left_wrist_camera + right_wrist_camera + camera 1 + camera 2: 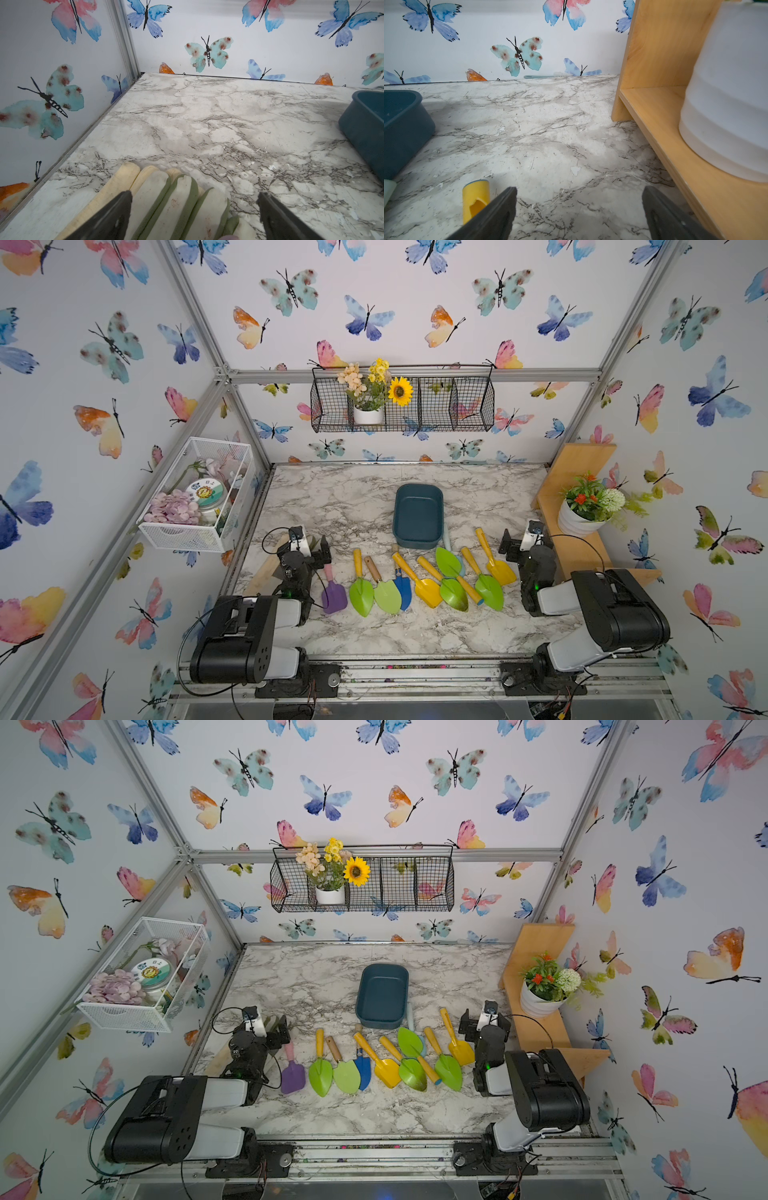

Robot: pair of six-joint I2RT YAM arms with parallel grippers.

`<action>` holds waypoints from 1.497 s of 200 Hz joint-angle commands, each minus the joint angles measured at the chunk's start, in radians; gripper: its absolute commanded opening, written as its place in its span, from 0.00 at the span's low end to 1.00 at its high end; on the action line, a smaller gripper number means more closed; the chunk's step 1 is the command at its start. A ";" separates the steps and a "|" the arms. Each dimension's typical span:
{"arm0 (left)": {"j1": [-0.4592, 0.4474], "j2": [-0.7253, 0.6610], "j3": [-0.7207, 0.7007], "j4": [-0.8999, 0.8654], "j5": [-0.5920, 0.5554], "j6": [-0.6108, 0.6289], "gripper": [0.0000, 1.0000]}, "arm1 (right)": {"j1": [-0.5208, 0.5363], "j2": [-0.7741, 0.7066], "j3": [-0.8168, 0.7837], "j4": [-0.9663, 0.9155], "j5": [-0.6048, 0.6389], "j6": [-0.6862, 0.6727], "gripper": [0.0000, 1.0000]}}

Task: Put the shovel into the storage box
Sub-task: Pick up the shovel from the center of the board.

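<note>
In both top views the left gripper (pixel 305 549) sat at the lower left of the marble table (pixel 332 497). Its jaws were spread wide with nothing between them (the left wrist view showed only pale gloves (pixel 166 199) lying beneath). Just right of it lay a purple shovel (pixel 333 596), the first in a row of shovels (pixel 428 592) running across the lower middle of the frame. Their green, blue and yellow blades lay side by side, some overlapping, with the handles pointing up the frame.

The storage box (pixel 417 512) stood just above the middle of that row, its near wall close to the handle ends and its teal floor bare. It was up and right of the left gripper, up and left of the right one, and apart from both.

The row ended in a yellow shovel (pixel 496 566). Just right of it, the right gripper (pixel 527 545) was likewise spread wide and held nothing. In the right wrist view the shovel's handle end lay beside one finger. A wooden shelf (pixel 577 556) carrying a white pot (pixel 575 522) stood at the right edge.
</note>
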 commanded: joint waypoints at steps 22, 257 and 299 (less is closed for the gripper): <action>-0.003 0.008 0.017 0.033 -0.030 -0.006 0.98 | 0.007 0.011 0.014 0.023 0.022 -0.009 0.98; -0.147 -0.293 0.534 -1.125 0.416 -0.502 0.74 | 0.008 -0.227 0.676 -1.324 -0.572 0.373 0.86; -0.289 -0.235 0.562 -1.197 0.415 -0.550 0.71 | 0.008 -0.168 0.692 -1.510 -0.467 0.346 0.76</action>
